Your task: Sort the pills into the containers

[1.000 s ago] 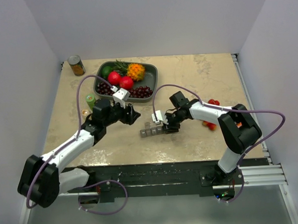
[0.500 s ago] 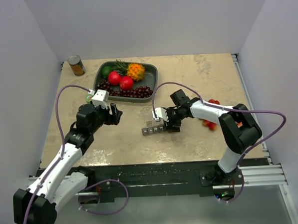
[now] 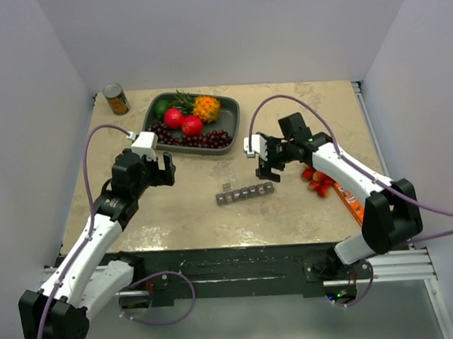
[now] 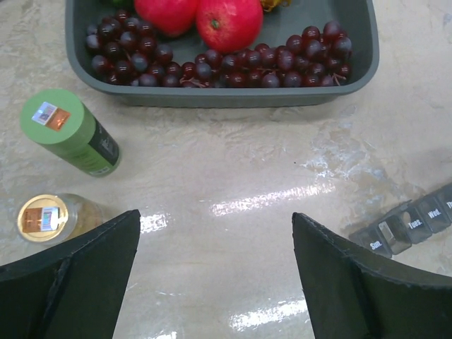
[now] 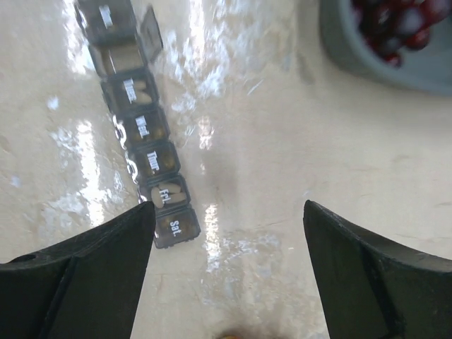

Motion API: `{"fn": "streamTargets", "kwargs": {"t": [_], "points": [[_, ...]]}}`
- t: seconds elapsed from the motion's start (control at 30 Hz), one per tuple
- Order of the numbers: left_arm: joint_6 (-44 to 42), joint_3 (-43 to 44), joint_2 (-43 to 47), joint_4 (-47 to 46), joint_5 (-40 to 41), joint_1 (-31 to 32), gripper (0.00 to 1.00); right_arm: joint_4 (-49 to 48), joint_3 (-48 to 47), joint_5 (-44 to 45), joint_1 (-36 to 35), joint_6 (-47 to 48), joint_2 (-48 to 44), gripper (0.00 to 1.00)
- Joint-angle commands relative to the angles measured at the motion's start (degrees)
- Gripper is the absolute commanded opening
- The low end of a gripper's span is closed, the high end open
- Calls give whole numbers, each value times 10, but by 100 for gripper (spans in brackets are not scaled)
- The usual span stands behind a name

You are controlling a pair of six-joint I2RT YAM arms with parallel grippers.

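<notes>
White walls (image 3: 227, 33); glossy beige marbled surface (image 3: 299, 112) carries narrow grey plastic compartment strip (image 3: 246, 193); left fingers (image 4: 63, 282), right fingers (image 5: 70, 275) spread, empty.

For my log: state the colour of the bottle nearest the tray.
Green bottle, clearest in the left wrist view.

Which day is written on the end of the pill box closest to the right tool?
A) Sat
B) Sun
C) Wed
A: in the right wrist view, the lid at the end of the pill box nearest the right tool reads Sat.
</notes>
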State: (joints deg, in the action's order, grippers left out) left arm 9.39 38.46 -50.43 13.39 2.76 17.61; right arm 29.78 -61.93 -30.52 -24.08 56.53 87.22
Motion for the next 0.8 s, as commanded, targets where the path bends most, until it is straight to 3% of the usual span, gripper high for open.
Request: {"fn": "streamTargets", "kwargs": {"t": [0.0, 0.1, 0.23, 0.33, 0.47, 0.63, 0.77], "points": [[-16, 22, 18, 20, 40, -6, 93, 72, -68, -65, -3, -47, -53, 88], [5, 14, 29, 18, 9, -6, 93, 99, -82, -125, 2, -73, -66, 88], [42, -7, 46, 2, -78, -6, 91, 81, -13, -211, 10, -82, -86, 88], [71, -36, 49, -39, -183, -6, 85, 48, 51, -210, 22, -93, -100, 88], [135, -88, 24, -148, -318, 0, 70, 40, 63, -212, 37, -96, -83, 85], [180, -110, -43, -235, -303, 91, 56, 44, 47, -191, 38, -103, -41, 73], [192, -99, -128, -281, -298, 135, 36, 41, 38, -163, 39, -120, 2, 57]]}}
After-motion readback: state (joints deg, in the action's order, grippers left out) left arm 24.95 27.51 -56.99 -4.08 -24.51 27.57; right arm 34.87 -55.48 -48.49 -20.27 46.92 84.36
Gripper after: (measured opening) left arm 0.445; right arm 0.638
